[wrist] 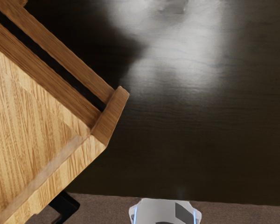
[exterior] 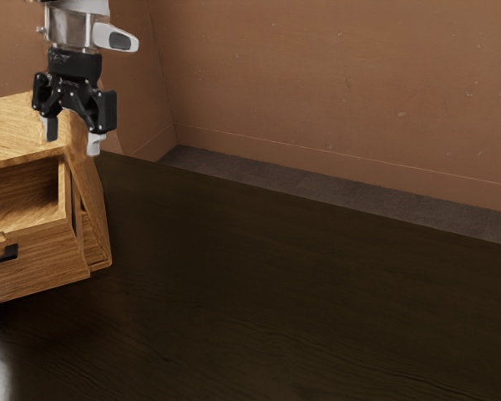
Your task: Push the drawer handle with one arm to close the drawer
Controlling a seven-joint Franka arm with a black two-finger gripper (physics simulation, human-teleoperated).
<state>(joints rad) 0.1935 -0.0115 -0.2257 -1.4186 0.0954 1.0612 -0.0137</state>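
The gripper (exterior: 73, 140) hangs at the exterior view's upper left, pointing down, its fingers spread with nothing between them. It appears near the wooden cabinet's top (exterior: 21, 125), at the end toward the exterior view's right. Below that top, the drawer (exterior: 33, 269) stands pulled out, its hollow inside showing. A black handle (exterior: 2, 255) is on the drawer front, apart from the gripper. From above, the wrist view has the cabinet top (wrist: 32, 135), with a wooden strip (wrist: 67, 53) along it across a narrow dark gap.
The dark table (exterior: 275, 284) spreads from the cabinet toward the exterior view's right, with a brown wall (exterior: 334, 83) behind it. Past the table edge in the wrist view are a black bracket-like piece (wrist: 66, 206) by the cabinet and a white rounded part (wrist: 163, 210).
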